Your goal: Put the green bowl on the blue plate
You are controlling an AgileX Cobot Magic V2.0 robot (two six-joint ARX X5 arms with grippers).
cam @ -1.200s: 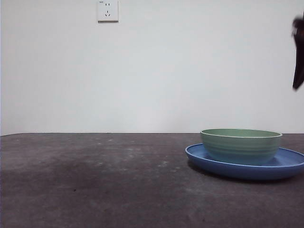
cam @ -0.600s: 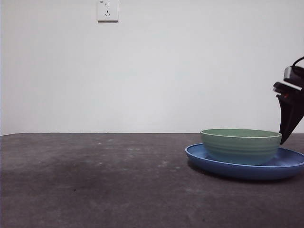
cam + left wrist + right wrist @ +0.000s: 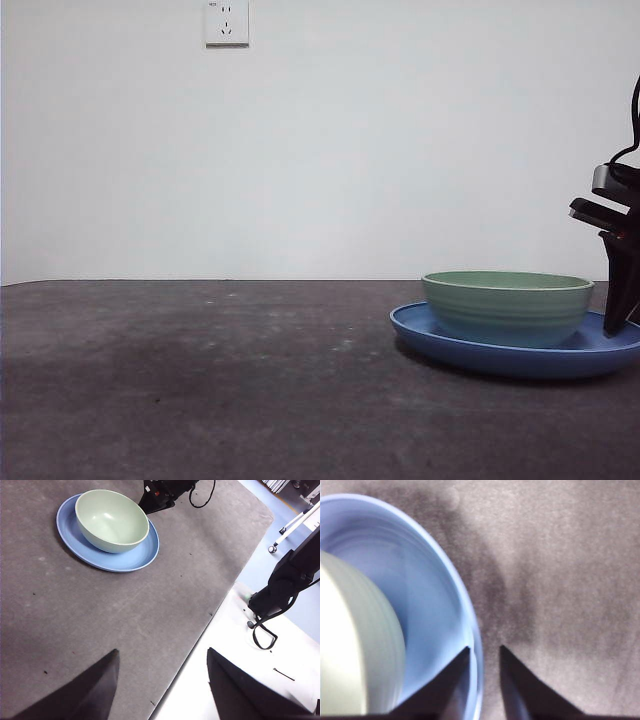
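Note:
The green bowl (image 3: 508,305) (image 3: 111,520) stands upright inside the blue plate (image 3: 515,358) (image 3: 120,562) at the right of the table. My right gripper (image 3: 620,310) (image 3: 485,650) is low at the plate's right edge. Its jaws stand slightly open and straddle the plate's rim (image 3: 470,625), one over the plate and one over the table, with a gap still showing beside the rim. The bowl's wall (image 3: 355,655) is close beside them. My left gripper (image 3: 162,652) hangs open and empty, high above the table's edge and far from the plate.
A white wall socket (image 3: 227,22) sits high on the back wall. The dark grey table (image 3: 200,380) stretches left of the plate. Beyond the table's edge are a white surface (image 3: 260,660) and a black arm base (image 3: 285,580).
My right gripper has come down from the top right corner to the plate's right rim. Bowl and plate have not moved.

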